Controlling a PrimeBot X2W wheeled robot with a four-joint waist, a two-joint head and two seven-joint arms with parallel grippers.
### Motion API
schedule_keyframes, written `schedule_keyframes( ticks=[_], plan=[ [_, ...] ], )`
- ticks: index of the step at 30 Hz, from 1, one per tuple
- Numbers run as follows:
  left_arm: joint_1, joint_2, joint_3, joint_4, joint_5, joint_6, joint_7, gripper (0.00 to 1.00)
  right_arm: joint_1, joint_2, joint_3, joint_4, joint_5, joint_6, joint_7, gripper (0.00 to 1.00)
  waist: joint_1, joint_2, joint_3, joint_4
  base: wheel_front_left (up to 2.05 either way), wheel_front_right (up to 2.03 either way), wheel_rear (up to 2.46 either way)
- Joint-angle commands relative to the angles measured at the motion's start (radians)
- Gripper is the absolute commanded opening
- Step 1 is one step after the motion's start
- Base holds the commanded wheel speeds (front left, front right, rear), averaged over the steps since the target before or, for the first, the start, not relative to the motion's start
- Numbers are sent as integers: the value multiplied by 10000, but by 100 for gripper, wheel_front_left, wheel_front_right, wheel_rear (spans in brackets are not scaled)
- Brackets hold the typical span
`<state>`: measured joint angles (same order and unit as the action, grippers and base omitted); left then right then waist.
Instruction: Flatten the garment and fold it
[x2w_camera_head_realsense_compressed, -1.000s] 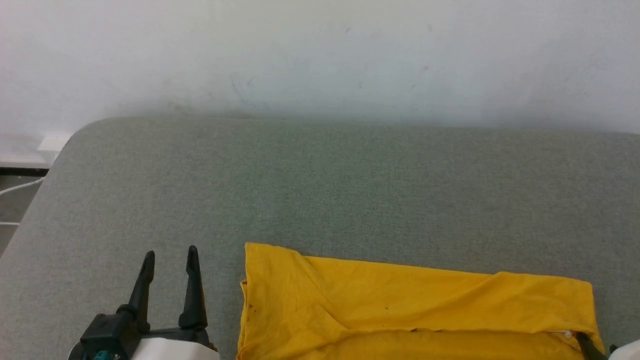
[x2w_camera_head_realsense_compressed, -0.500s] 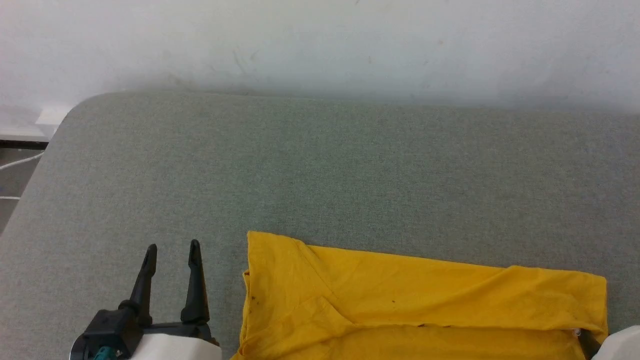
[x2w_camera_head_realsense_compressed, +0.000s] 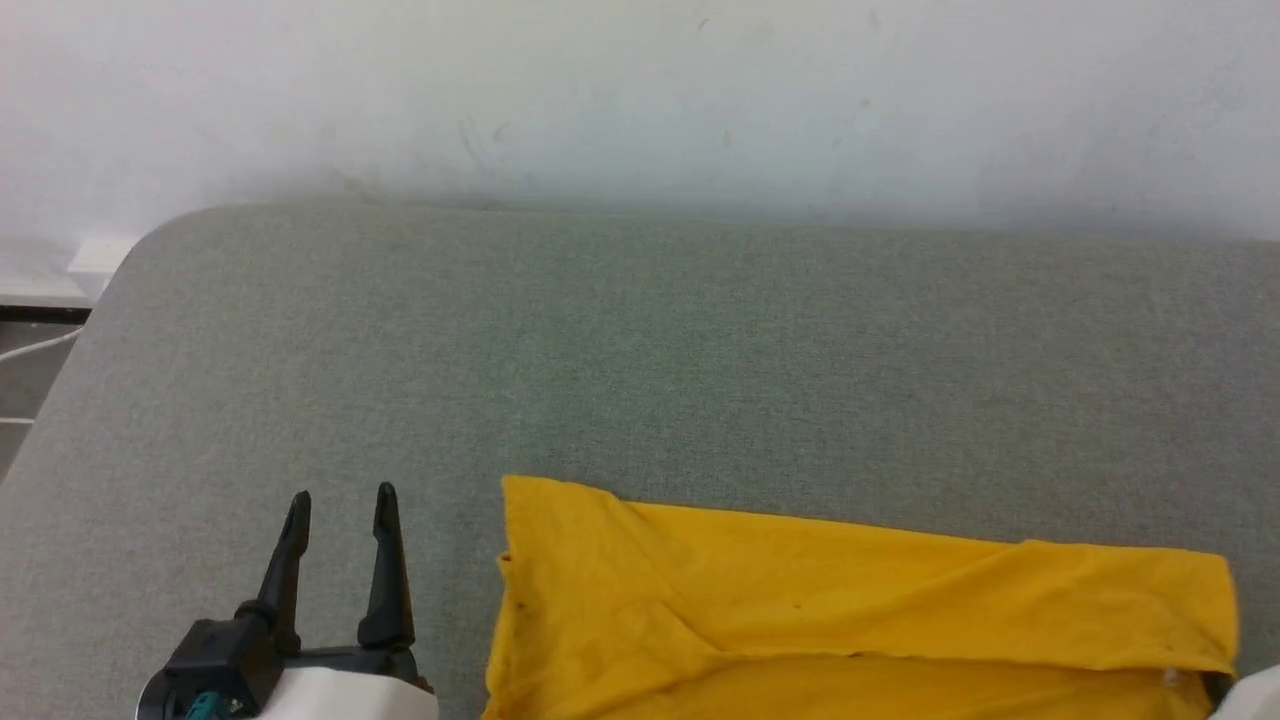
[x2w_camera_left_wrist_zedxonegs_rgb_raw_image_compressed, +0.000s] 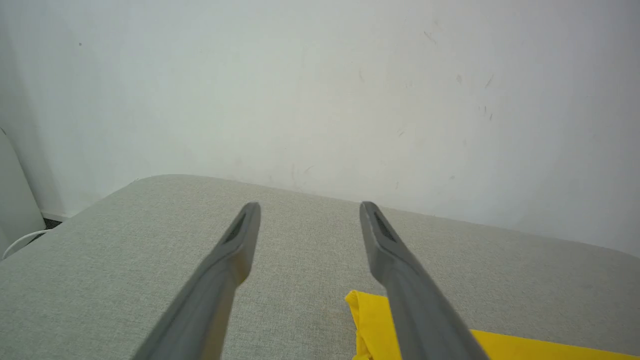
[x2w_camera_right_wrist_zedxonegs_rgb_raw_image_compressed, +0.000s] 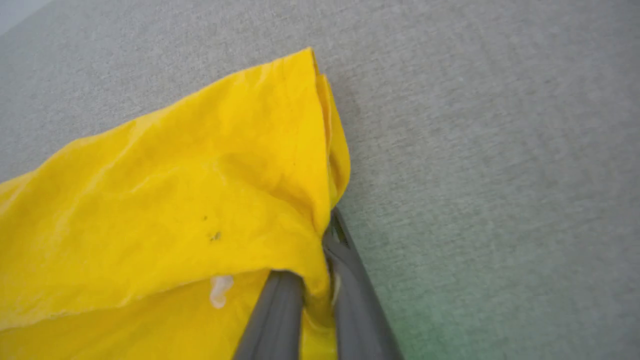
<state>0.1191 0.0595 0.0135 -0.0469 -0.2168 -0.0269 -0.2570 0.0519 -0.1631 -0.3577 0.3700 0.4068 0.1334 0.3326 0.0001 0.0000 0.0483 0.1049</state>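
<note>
Garment (x2w_camera_head_realsense_compressed: 860, 620) — yellow, part-folded, along the near edge of the grey padded table (x2w_camera_head_realsense_compressed: 640, 350), right of centre. Right gripper (x2w_camera_right_wrist_zedxonegs_rgb_raw_image_compressed: 322, 260): clamped on its right-hand edge. Left gripper (x2w_camera_head_realsense_compressed: 342, 495): fingers apart, empty. Advice — draw taut, low, both layers together.

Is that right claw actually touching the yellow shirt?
Touching. The right wrist view shows the right gripper pinched shut on an edge fold of the yellow shirt.
</note>
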Motion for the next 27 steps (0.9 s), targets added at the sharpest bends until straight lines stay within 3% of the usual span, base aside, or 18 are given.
schedule_keyframes(
  ticks=[1, 7, 12, 20, 27],
  plan=[
    [-36, -52, 34, 36, 142, -80, -47, 100, 50, -242, -214, 62, -11, -27, -24, 0, -1, 0, -58, -53, 0, 0, 0],
    [-5, -77, 14, 64, 173, -107, -47, 100, -4, -883, -755, -5, -195, -27, 155, 0, -1, 0, -132, -134, 0, 0, 0],
    [44, -86, 25, 102, 156, -121, -47, 100, 227, -1062, -575, -597, -162, -27, 371, 0, -1, 0, -312, -184, 0, 0, 0],
    [241, -91, -53, 137, -26, -51, -47, 100, 1227, -1033, 774, -2848, 137, -27, 1050, 0, -1, 0, -725, -185, 0, 0, 0],
    [323, -92, -143, 73, -89, -18, -47, 100, 1888, -757, 2038, -4804, 440, -27, 2341, 0, -1, 0, -922, 81, 0, 0, 0]
  ],
)
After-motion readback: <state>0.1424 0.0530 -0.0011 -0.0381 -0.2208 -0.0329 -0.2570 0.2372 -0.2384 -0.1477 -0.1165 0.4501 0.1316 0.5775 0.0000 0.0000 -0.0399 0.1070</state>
